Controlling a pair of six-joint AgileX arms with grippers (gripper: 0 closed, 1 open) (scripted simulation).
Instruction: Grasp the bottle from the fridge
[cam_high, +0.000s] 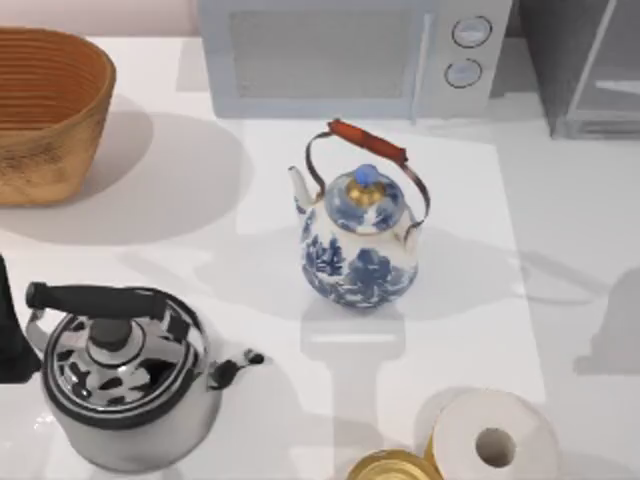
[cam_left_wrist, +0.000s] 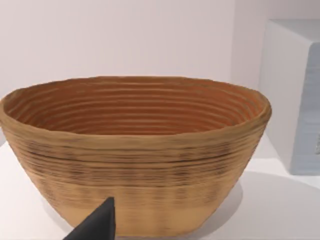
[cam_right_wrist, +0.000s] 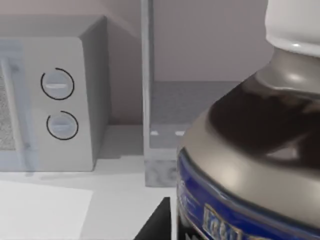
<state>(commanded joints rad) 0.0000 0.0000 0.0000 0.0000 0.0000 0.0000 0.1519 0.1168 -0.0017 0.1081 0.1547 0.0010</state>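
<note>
The bottle (cam_right_wrist: 260, 130) looms very close in the right wrist view, with a white cap, a dark body and a blue label band. It sits in my right gripper (cam_right_wrist: 240, 232), whose one visible dark finger (cam_right_wrist: 156, 222) lies against the bottle's side; the other finger is hidden behind it. Past the bottle stands the fridge (cam_right_wrist: 200, 105), a grey box with a pale door frame and a bare shelf inside. From above, the fridge (cam_high: 585, 70) is at the table's back right corner. My left arm (cam_high: 12, 330) stays parked at the left edge.
A white microwave (cam_high: 350, 55) with two dials stands left of the fridge. A blue-and-white teapot (cam_high: 358, 240) is mid-table, a steel kettle (cam_high: 125, 385) front left, a woven basket (cam_high: 45, 110) back left. A paper roll (cam_high: 495, 440) and a gold-topped tin (cam_high: 393, 467) sit at the front.
</note>
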